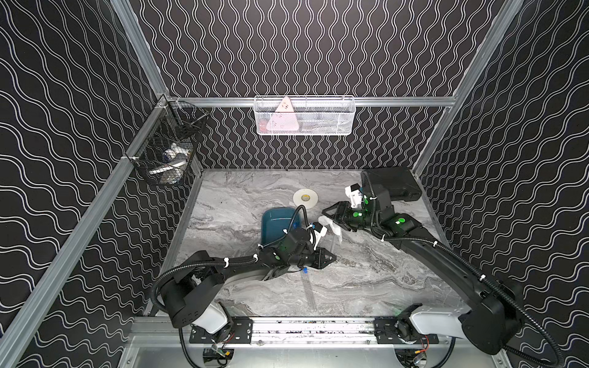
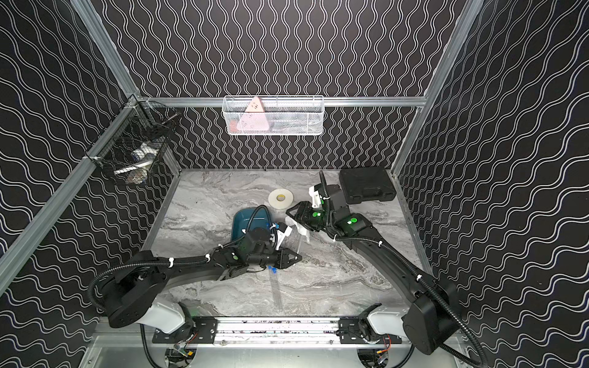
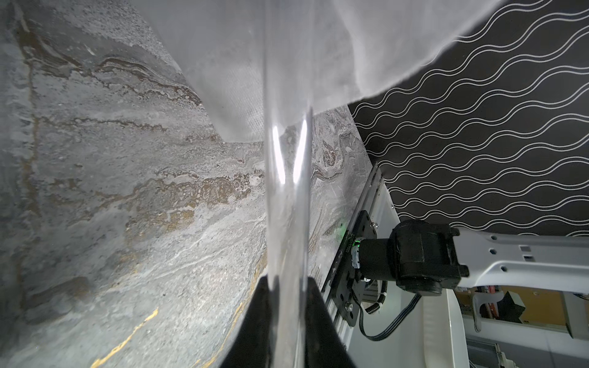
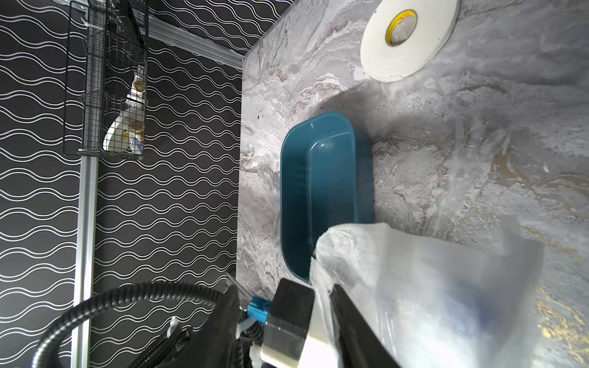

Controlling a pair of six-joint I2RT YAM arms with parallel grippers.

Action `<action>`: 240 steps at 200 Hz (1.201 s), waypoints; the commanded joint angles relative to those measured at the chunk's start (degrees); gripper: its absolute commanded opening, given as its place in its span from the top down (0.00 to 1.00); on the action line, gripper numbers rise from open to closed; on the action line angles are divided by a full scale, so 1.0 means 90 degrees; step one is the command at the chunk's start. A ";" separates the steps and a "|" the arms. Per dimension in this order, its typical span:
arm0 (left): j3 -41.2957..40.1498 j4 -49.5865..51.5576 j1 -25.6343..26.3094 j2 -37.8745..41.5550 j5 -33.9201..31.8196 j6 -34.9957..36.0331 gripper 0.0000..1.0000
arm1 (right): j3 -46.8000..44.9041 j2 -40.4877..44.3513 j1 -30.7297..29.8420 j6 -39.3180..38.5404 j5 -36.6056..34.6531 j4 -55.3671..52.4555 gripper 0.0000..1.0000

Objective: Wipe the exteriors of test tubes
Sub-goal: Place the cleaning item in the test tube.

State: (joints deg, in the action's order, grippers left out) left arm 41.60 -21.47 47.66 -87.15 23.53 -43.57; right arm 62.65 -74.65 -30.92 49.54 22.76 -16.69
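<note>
My left gripper (image 1: 328,257) (image 3: 288,286) is shut on a clear test tube (image 1: 332,245) (image 3: 287,191). The tube runs up from the jaws into a crumpled white tissue (image 1: 331,224) (image 3: 255,63). My right gripper (image 1: 331,219) (image 4: 283,288) hovers at the tissue (image 4: 398,261) with its jaws wide apart, and the tissue drapes over one finger. A second test tube (image 1: 308,288) (image 2: 276,290) with a blue cap lies on the table in front of the left gripper. The teal tray (image 1: 274,223) (image 4: 325,191) sits behind the left wrist, and what I see of its inside is bare.
A white tape roll (image 1: 305,197) lies behind the tray, and a black case (image 2: 366,184) sits at the back right corner. A white mesh basket (image 1: 304,116) hangs on the back wall. On the left wall hangs a black wire basket (image 1: 169,149).
</note>
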 commanded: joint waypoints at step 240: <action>0.0036 -0.0185 -0.0001 0.0122 -0.0017 0.0092 0.87 | 0.1682 -0.0797 -0.0666 -0.2278 -0.0534 -0.2614 0.24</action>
State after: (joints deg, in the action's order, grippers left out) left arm 41.91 -21.32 47.66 -86.74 23.57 -43.38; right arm 77.49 -82.17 -36.88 30.79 14.35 -41.41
